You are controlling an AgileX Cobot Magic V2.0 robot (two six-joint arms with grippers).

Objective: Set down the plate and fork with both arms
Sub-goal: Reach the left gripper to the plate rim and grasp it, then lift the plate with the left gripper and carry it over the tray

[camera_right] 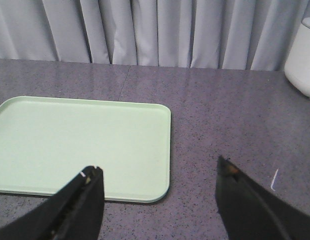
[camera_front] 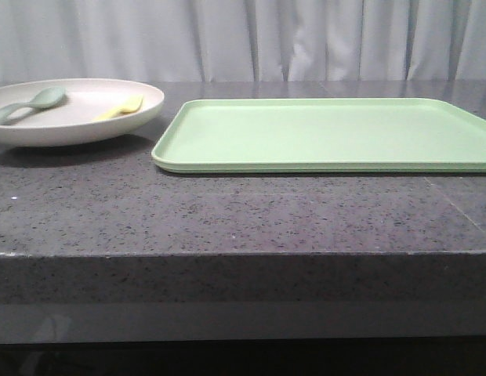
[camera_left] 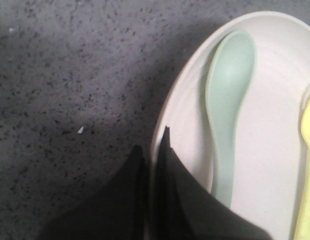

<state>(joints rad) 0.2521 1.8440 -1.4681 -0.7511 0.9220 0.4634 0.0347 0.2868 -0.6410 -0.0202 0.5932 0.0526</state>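
The off-white plate (camera_front: pixel 78 129) is at the far left of the dark counter, left of the green tray. The yellow fork (camera_front: pixel 124 106) lies inside it next to a pale grey-green spoon (camera_front: pixel 31 103). In the left wrist view my left gripper (camera_left: pixel 152 140) is shut on the plate's (camera_left: pixel 275 125) rim, one finger outside and one inside, close to the spoon (camera_left: pixel 227 100). The fork (camera_left: pixel 307 150) shows at that frame's edge. My right gripper (camera_right: pixel 157 167) is open and empty above the counter by the tray's near right corner. Neither gripper shows in the front view.
The rectangular light green tray (camera_front: pixel 329 133) lies across the middle and right of the counter and also shows in the right wrist view (camera_right: pixel 80 140). A white container (camera_right: pixel 302 55) stands at the far right near the curtain. The counter's front edge (camera_front: pixel 243 254) is close.
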